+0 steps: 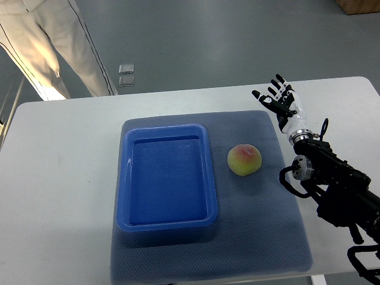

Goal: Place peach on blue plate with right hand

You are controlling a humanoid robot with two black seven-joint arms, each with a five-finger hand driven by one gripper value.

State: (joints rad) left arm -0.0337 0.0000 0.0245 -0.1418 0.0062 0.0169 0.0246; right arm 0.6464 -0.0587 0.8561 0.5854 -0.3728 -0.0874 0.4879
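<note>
right hand [280, 98] fingers spread wide, holding nothing, up over the far right corner of the grey mat [261, 237]. peach [244, 160] lies on the mat nearer the robot and to the hand's left, well apart from it. blue plate [167, 224], really a rectangular tray, sits just beside the peach, nothing inside. person's legs [53, 47] beyond the white table [59, 178].

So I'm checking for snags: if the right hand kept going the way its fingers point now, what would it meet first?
Probably nothing: the right hand points toward the table's far edge, away from the peach and blue plate.
</note>
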